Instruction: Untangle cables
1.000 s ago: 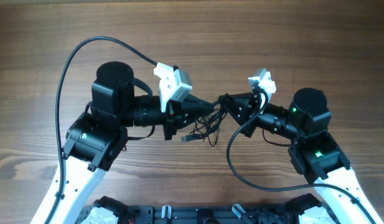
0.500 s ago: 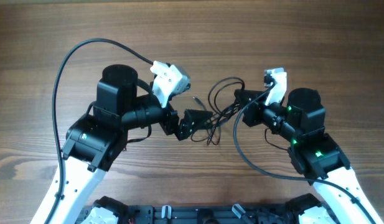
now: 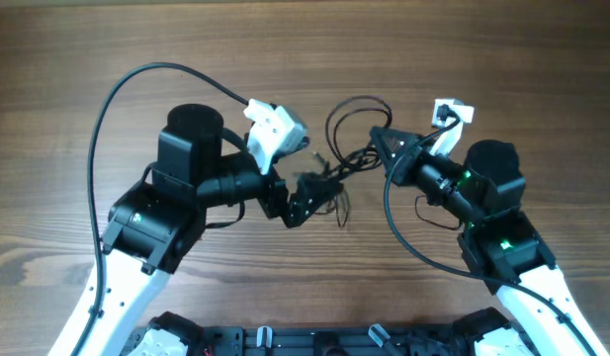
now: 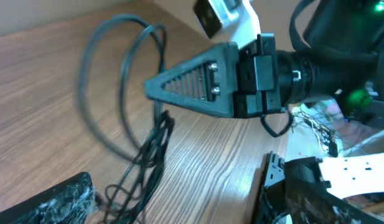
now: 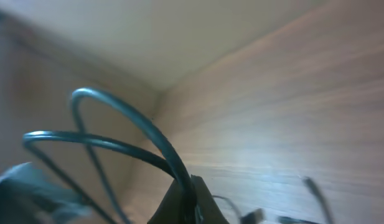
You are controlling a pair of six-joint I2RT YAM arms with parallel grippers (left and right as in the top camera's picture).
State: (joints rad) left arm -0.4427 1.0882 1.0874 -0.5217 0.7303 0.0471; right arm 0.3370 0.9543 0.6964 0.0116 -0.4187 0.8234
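Across the wooden worktop (image 3: 67, 59), my left hand (image 3: 312, 194) sits near the middle with its fingers spread wide, the cables' loose tail lying just beside it. My right hand (image 3: 380, 138) is pressed together, pinching the cables (image 4: 155, 138). Their thin black loops arch up beyond its tip, and the rest trails down toward the left hand.
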